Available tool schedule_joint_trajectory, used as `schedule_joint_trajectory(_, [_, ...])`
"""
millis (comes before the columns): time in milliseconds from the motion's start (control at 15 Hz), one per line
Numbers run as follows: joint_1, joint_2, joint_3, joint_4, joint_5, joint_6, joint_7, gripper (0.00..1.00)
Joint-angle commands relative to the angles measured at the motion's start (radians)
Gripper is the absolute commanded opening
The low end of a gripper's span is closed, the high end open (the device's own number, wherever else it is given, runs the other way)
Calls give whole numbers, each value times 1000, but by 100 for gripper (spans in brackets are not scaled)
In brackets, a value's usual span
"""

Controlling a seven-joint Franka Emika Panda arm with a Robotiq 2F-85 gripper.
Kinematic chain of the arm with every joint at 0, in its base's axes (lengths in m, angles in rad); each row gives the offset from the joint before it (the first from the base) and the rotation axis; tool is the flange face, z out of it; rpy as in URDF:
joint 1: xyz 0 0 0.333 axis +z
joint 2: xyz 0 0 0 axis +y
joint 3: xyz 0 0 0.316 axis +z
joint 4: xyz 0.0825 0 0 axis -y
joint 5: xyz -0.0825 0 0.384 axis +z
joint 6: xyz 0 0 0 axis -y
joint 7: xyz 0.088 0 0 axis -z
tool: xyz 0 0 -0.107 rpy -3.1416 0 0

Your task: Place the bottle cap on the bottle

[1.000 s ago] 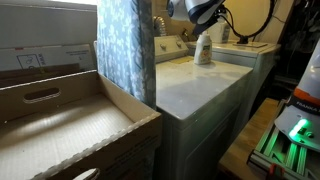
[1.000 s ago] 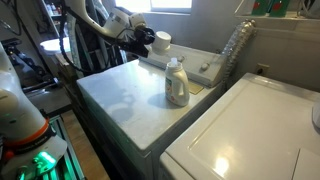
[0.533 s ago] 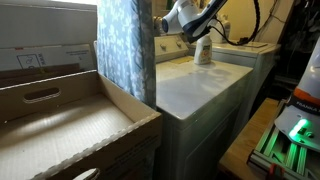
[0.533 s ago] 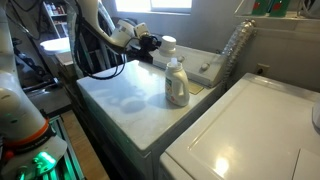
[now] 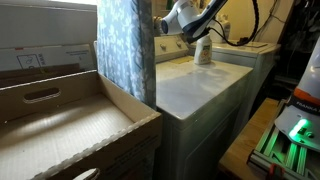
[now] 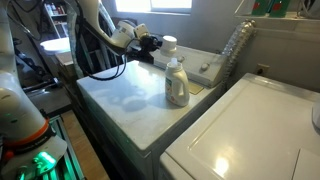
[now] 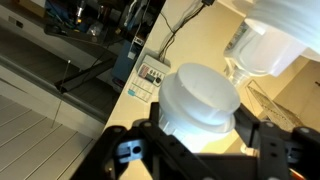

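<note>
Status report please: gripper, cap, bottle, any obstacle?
Gripper straddles small white round plastic cap, grip unclear. White plastic bottle with yellowish-green label upright, apart. No obstacle seen.

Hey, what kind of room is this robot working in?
Probably a laundry room: two white washer-like appliances stand side by side, the bottle, which looks like detergent, sits on one, and a ribbed vent hose rises at the back.

white washer top (image 6: pixel 115 100) | bright window (image 6: pixel 170 4) | patterned curtain (image 5: pixel 124 45) | cardboard box (image 5: pixel 60 130)
</note>
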Motion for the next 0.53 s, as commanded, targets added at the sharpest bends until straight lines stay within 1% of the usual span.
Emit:
schedule_joint_trajectory(0, [-2, 39, -12, -12, -54, 27, 96, 48])
schedule_joint_trajectory(267, [0, 73, -13, -9, -106, 26, 187, 48])
schedule_joint_trajectory(467, [-2, 89, -12, -13, -129, 21, 214, 48])
